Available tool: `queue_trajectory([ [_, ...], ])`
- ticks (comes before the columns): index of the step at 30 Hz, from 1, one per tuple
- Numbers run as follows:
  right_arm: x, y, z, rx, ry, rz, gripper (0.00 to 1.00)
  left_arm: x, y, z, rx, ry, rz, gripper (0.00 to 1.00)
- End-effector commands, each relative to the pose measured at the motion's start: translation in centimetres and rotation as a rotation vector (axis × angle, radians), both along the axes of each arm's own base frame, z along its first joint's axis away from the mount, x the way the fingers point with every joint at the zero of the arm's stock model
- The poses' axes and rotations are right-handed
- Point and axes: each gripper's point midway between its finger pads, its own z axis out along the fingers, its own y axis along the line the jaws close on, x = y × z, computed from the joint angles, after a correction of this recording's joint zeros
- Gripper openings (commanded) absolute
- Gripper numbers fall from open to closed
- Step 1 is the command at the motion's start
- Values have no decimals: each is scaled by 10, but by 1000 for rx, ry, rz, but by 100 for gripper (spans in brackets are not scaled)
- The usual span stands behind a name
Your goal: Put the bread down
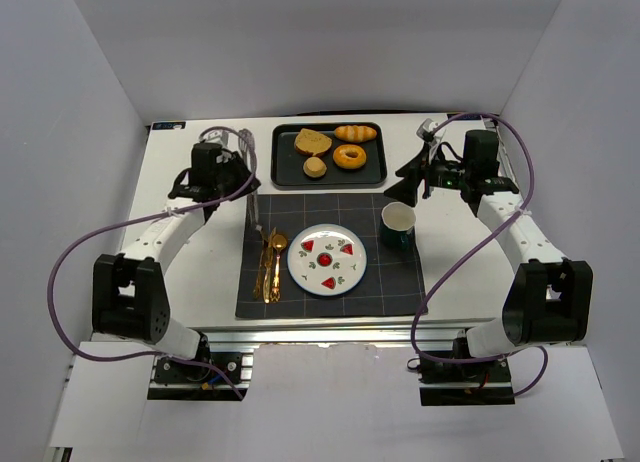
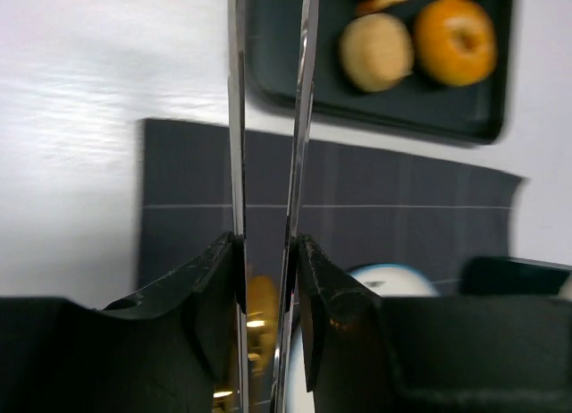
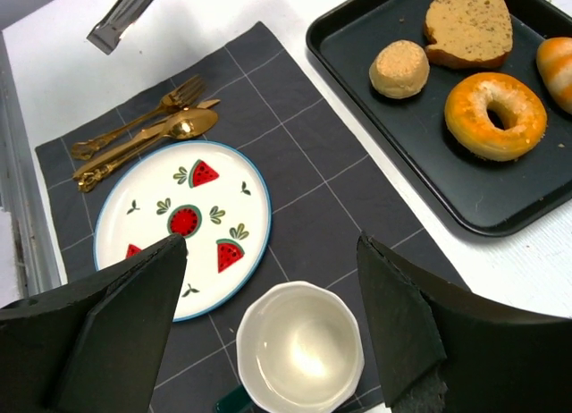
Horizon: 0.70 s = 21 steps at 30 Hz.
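A black tray (image 1: 285, 172) at the back holds a bread slice (image 1: 312, 141), a striped roll (image 1: 356, 133), a bagel (image 1: 349, 157) and a small bun (image 1: 316, 167). A watermelon-patterned plate (image 1: 326, 259) lies bare on the dark placemat (image 1: 400, 282). My left gripper (image 1: 238, 174) is shut on metal tongs (image 1: 256, 214), which point over the mat's left edge. In the left wrist view the gripper (image 2: 268, 252) squeezes the tongs (image 2: 237, 118), with their arms reaching towards the bun (image 2: 375, 51) and the tray (image 2: 295, 82). My right gripper (image 3: 271, 243) is open and empty above the cup (image 3: 304, 350).
A white-lined green cup (image 1: 398, 223) stands right of the plate. Gold cutlery (image 1: 270, 262) lies left of the plate. White walls close in the back and both sides.
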Motion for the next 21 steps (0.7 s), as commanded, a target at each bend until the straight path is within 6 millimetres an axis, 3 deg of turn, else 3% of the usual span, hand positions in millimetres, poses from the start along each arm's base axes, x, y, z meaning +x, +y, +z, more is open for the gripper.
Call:
queue_trajectory([
  [1, -3, 1, 20, 35, -55, 22, 82, 10, -45, 34, -167, -35, -62, 44],
  [4, -3, 1, 21, 40, -60, 24, 82, 24, -70, 42, -213, -34, -103, 46],
  [5, -3, 0, 21, 41, -61, 24, 82, 29, -78, 32, -216, -5, -115, 46],
  [7, -3, -1, 23, 46, -60, 22, 82, 40, -90, 45, -240, -18, -126, 47],
  [8, -2, -2, 23, 47, -64, 18, 82, 45, -94, 37, -246, -1, -125, 47],
  [13, -3, -7, 22, 53, -66, 5, 82, 64, -113, 40, -287, 15, -126, 49],
  [17, -3, -13, 21, 57, -64, -9, 82, 71, -131, 33, -307, 45, -152, 49],
  [18, -3, -14, 21, 59, -63, -13, 82, 72, -136, 23, -305, 69, -157, 49],
  [21, -2, -16, 21, 61, -61, -19, 82, 75, -150, 24, -333, 72, -177, 48],
])
